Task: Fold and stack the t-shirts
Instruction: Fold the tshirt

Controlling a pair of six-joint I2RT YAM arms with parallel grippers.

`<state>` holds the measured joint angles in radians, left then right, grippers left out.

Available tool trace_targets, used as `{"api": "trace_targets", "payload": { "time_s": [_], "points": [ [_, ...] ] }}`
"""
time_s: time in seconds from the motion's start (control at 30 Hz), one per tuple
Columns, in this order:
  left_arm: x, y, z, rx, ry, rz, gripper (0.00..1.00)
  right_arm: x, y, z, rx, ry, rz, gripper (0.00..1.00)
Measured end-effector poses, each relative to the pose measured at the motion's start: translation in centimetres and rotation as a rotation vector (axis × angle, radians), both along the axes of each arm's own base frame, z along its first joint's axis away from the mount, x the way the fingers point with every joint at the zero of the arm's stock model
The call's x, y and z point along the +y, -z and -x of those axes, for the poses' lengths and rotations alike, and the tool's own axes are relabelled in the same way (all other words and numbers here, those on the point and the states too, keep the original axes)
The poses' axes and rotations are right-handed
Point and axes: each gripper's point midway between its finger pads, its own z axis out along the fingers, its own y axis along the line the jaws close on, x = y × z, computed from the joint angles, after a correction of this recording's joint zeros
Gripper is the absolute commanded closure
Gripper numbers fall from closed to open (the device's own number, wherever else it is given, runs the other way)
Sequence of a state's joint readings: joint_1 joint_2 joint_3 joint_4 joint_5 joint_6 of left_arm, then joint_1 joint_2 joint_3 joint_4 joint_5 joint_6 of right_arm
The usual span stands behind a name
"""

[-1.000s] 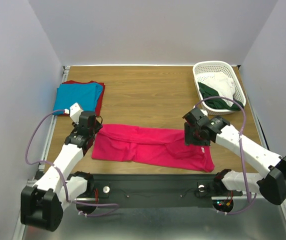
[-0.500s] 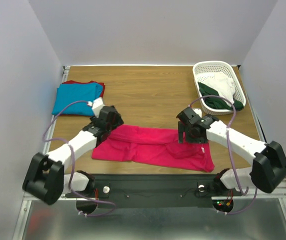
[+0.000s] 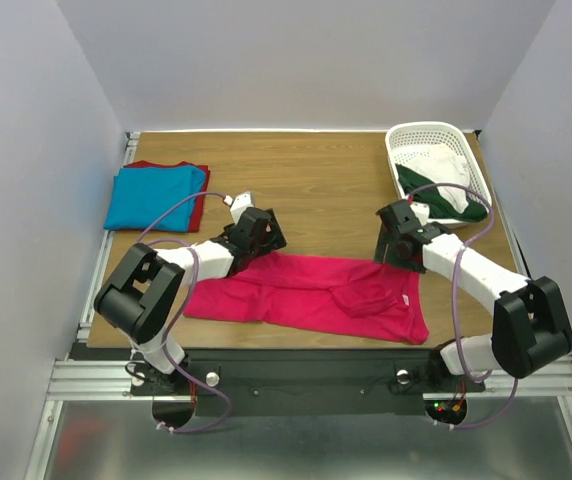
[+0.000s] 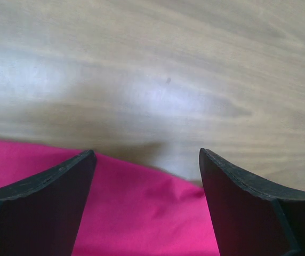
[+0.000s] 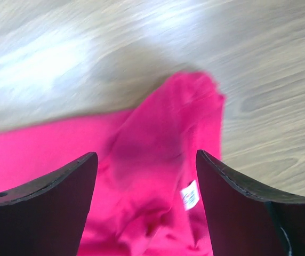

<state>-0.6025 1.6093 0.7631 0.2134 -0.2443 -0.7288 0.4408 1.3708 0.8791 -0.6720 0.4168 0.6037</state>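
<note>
Seen from above, the crimson-pink t-shirt [image 3: 306, 292] lies as a long folded strip across the near middle of the table [image 3: 316, 185]. The left tool [image 3: 264, 240] is at its far edge towards the left end and the right tool [image 3: 388, 252] at its far edge near the right end. At the far left corner a turquoise-blue t-shirt [image 3: 151, 195] lies folded on a dark red one [image 3: 198, 208]. A white lattice basket [image 3: 431, 132] at the far right holds green and white clothes. In the left wrist view, the left tool [image 4: 147, 154] is spread wide, holding nothing, with pink cloth [image 4: 142, 213] between its fingers [image 4: 40, 213] and bare wood beyond. In the right wrist view, the right tool [image 5: 146, 154] also gapes wide and empty over a bunched part of the pink shirt [image 5: 158, 154], whose white label [image 5: 190, 196] shows.
</note>
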Motion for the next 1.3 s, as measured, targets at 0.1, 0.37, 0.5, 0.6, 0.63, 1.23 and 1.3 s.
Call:
{"api": "trace_targets", "payload": {
  "time_s": [0.1, 0.37, 0.5, 0.6, 0.63, 1.23, 1.3],
  "points": [
    [-0.7, -0.1, -0.9, -0.023, 0.003, 0.02, 0.07, -1.5, 0.4, -0.5, -0.011, 0.047, -0.007, 0.23],
    [-1.1, -0.1, -1.6, -0.047, 0.0, 0.037, 0.06, -2.8, 1.2, -1.5, -0.036, 0.092, -0.055, 0.36],
    [-0.9, -0.2, -1.6, -0.051, -0.008, 0.032, 0.05, -2.9, 1.4, -2.0, -0.048, 0.098, -0.075, 0.48],
    [-0.7, -0.2, -1.6, -0.053, -0.013, 0.027, 0.06, -3.1, 1.7, -2.1, -0.046, 0.103, -0.08, 0.57],
    [-0.5, -0.2, -1.5, -0.052, -0.019, 0.022, 0.05, -3.2, 1.8, -2.3, -0.046, 0.105, -0.082, 0.59],
    [-0.6, -0.7, 2.9, -0.006, 0.043, 0.09, 0.05, -4.0, 3.1, -2.0, -0.027, 0.117, -0.077, 0.99],
    [-1.2, -0.4, 3.1, -0.007, 0.054, 0.113, 0.05, -4.0, 3.1, -2.0, -0.026, 0.117, -0.076, 1.0]
  ]
}}
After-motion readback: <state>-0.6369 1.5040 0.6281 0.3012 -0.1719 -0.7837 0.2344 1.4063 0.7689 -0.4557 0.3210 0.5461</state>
